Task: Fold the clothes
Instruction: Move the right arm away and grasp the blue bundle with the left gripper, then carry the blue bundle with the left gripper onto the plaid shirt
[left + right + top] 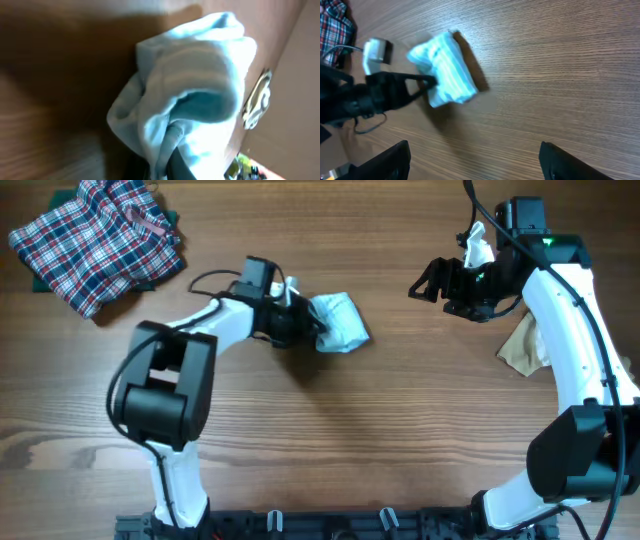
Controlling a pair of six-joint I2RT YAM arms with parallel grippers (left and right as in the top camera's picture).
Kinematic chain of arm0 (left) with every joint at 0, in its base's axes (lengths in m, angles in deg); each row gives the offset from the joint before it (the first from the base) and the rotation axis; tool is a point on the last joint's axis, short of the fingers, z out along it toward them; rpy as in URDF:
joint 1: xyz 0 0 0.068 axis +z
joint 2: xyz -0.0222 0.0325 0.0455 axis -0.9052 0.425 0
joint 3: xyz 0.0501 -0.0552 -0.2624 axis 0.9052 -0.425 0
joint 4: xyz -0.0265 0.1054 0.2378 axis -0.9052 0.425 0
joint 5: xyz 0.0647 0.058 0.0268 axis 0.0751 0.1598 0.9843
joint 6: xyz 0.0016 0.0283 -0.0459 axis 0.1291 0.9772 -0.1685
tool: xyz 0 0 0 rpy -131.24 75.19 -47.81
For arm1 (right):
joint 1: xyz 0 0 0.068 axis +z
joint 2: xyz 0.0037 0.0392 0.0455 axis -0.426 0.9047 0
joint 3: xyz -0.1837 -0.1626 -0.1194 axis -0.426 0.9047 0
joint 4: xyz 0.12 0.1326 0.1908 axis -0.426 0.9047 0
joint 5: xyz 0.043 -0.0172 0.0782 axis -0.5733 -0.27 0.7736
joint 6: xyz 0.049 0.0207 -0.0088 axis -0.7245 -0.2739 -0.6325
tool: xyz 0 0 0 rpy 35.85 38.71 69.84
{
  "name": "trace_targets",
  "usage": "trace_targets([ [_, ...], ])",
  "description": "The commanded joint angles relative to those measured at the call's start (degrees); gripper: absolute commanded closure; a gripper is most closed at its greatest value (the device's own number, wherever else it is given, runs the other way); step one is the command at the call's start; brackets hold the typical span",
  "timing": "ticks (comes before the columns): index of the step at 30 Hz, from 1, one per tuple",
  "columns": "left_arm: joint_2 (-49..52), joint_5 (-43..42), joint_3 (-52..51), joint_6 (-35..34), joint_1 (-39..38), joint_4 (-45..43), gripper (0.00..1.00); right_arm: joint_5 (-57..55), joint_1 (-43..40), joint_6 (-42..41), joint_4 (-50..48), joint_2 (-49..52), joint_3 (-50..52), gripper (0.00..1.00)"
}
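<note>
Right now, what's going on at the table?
The left gripper is shut on the edge of a pale blue garment, which lies bunched into a small bundle near the middle of the table. The right gripper is open and empty, hovering off to the right, apart from the bundle. A beige garment lies beside the right arm, and a plaid garment sits untouched in the far left corner.

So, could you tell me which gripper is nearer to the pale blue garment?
Left. The left gripper is shut on one edge of the pale blue garment, touching it. The right gripper hangs open well off to the other side, apart from it.
</note>
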Motion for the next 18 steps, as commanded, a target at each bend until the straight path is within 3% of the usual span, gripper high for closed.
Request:
trace_targets([
  [1, -3.6, 1.1, -0.6, 0.0, 3.0, -1.6, 0.96, -0.8, 0.0, 1.0, 0.0, -1.6, -0.5, 0.17],
  [13, -10.7, 1.2, -0.6, 0.0, 9.3, -10.3, 0.96, -0.8, 0.0, 1.0, 0.1, -1.6, -0.5, 0.17],
  [18, -13.4, 2.4, -0.6, -4.7, 13.2, -16.6, 0.96, -0.8, 0.0, 0.9, 0.3, -1.6, -0.5, 0.17],
])
